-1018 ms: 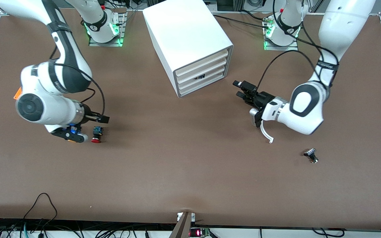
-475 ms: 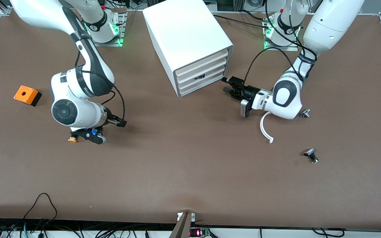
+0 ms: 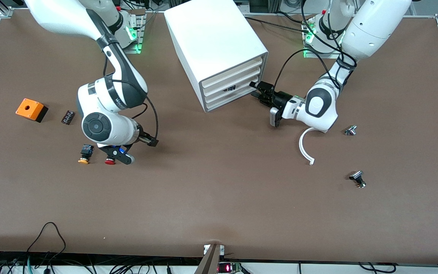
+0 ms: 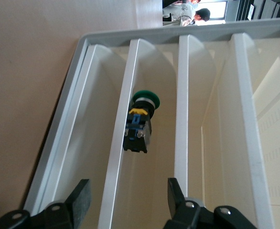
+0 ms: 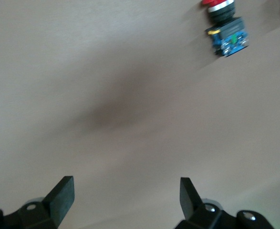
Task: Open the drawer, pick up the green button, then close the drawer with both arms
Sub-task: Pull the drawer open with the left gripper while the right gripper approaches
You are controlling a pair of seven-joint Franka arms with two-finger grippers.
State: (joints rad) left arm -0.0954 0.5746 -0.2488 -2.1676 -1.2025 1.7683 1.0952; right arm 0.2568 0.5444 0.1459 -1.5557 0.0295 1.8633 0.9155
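The white cabinet (image 3: 215, 42) stands at the robots' side of the table with its four drawers shut. The drawer (image 3: 231, 94) third from the top has a dark shape in the gap above its front. In the left wrist view the green-capped button (image 4: 140, 119) lies inside the cabinet, between two drawer fronts (image 4: 122, 138). My left gripper (image 3: 256, 90) (image 4: 129, 195) is at the drawer fronts, open, with one front's edge between its fingers. Open and holding nothing, my right gripper (image 3: 122, 156) (image 5: 125, 191) hangs over bare table beside the red-capped button (image 3: 109, 161) (image 5: 223, 24).
An orange box (image 3: 31, 109), a small black block (image 3: 67, 117) and a yellow-capped button (image 3: 84, 155) lie toward the right arm's end. A white curved strip (image 3: 305, 148) and two small metal parts (image 3: 351, 130) (image 3: 357, 179) lie toward the left arm's end.
The left gripper has moved up to the drawer fronts and its fingers have narrowed. The right arm has swung toward the table's middle, uncovering the orange box, black block and yellow-capped button.
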